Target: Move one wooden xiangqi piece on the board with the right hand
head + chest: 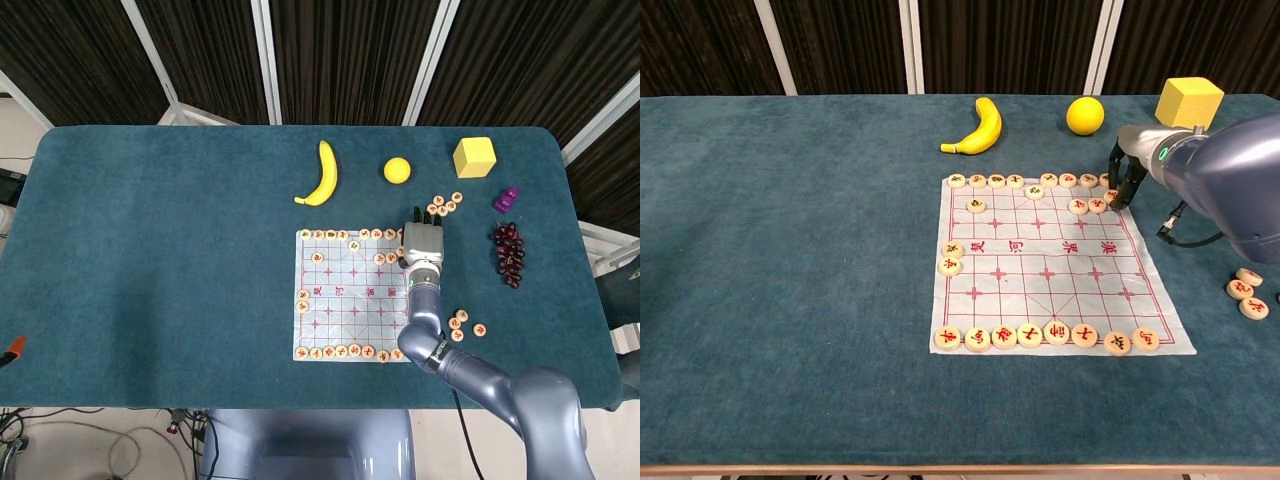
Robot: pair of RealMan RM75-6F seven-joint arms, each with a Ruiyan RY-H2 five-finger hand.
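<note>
The xiangqi board is a pale sheet with red lines, right of the table's middle. Wooden pieces line its near and far rows, with a few more inside. My right hand is at the board's far right corner, palm down, its dark fingertips lowered onto a wooden piece at the right edge. The fingers appear to pinch that piece, though they partly hide it. Two pieces lie just to its left. My left hand shows in neither view.
Beyond the board lie a banana, a yellow ball and a yellow cube. To the right are loose pieces, a purple object and dark grapes.
</note>
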